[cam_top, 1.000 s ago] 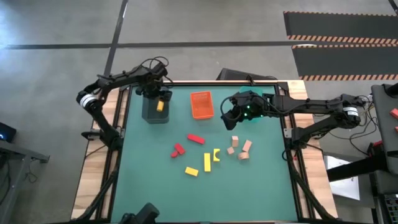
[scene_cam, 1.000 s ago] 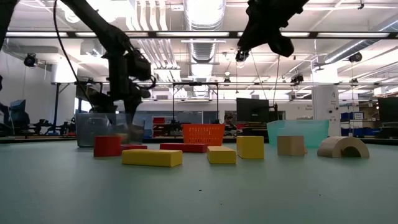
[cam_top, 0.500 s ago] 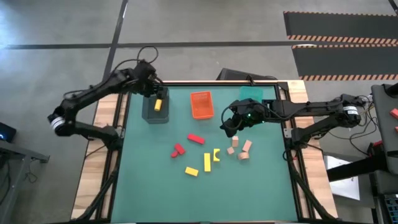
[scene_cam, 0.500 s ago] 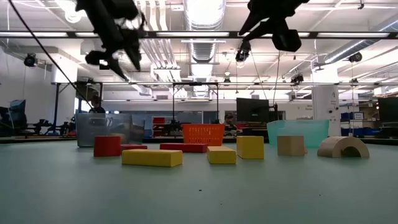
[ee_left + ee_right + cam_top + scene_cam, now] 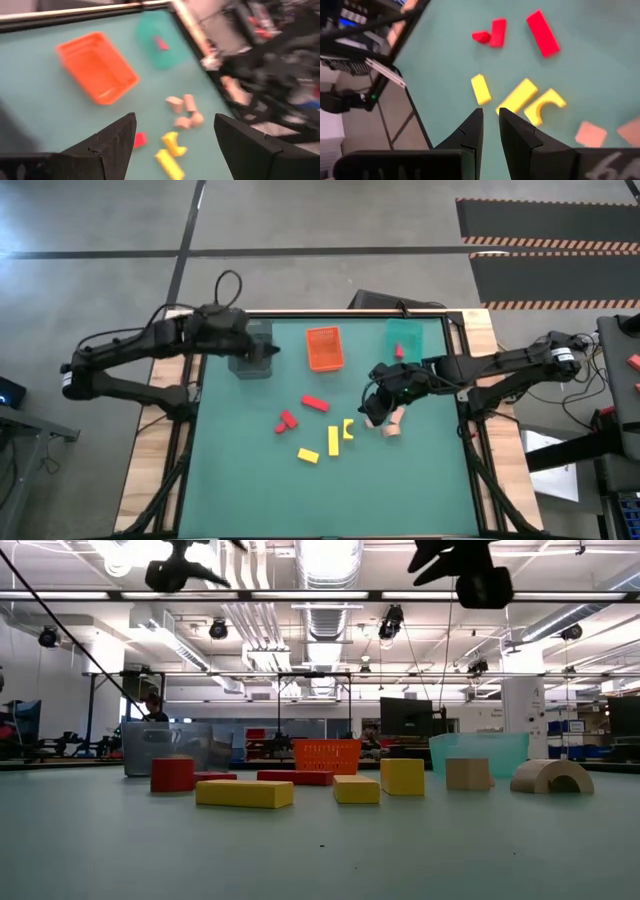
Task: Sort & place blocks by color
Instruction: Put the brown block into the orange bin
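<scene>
Loose blocks lie flat on the green table: red ones (image 5: 314, 403) (image 5: 287, 421), yellow ones (image 5: 333, 441) (image 5: 308, 454) and pale tan ones (image 5: 393, 428). One red block (image 5: 399, 352) lies inside the teal tray (image 5: 405, 335). My left gripper (image 5: 268, 350) hangs open over the dark grey tray (image 5: 245, 360), high above the table in the low view (image 5: 175, 565). Nothing sits between its fingers (image 5: 175, 145). My right gripper (image 5: 373, 408) is shut and empty above the tan blocks, pointing down toward the yellow blocks (image 5: 520, 97) in its wrist view.
The orange tray (image 5: 323, 348) stands between the grey and teal trays along the far edge. Open green surface stretches along the near edge (image 5: 330, 500) and the left side. In the low view the blocks stand in a row (image 5: 245, 793) (image 5: 468, 773) before the trays.
My left gripper has risen from inside the dark grey tray, where a yellow block lay, and its arm has swung outward to the left. My right gripper has moved from beside the teal tray toward the near edge, over the tan blocks.
</scene>
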Action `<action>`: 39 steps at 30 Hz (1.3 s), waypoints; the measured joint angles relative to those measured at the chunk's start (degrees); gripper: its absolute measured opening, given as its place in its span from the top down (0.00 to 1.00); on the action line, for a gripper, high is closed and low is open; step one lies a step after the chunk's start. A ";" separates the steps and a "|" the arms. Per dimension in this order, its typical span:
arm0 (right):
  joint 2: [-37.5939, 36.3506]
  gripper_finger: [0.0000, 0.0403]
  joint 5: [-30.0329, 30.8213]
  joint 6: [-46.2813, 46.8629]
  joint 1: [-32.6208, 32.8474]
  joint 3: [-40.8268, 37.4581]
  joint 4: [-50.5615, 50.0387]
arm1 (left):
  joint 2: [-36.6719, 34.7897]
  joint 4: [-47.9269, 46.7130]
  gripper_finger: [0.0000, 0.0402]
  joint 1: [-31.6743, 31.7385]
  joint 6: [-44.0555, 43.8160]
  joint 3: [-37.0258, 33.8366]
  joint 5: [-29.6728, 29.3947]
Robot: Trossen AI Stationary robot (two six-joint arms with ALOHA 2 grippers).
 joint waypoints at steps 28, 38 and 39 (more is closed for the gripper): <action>0.04 0.87 0.96 -40.88 5.76 0.00 -17.56 | 4.85 16.83 0.37 -18.66 3.36 -0.82 -6.81; 4.57 0.74 3.31 -54.74 4.51 -0.33 -15.97 | 2.69 16.43 0.37 -18.66 5.42 -0.82 -7.04; 5.38 0.72 3.29 -54.86 4.52 -0.34 -15.80 | 2.33 16.36 0.37 -18.63 5.88 -0.82 -7.34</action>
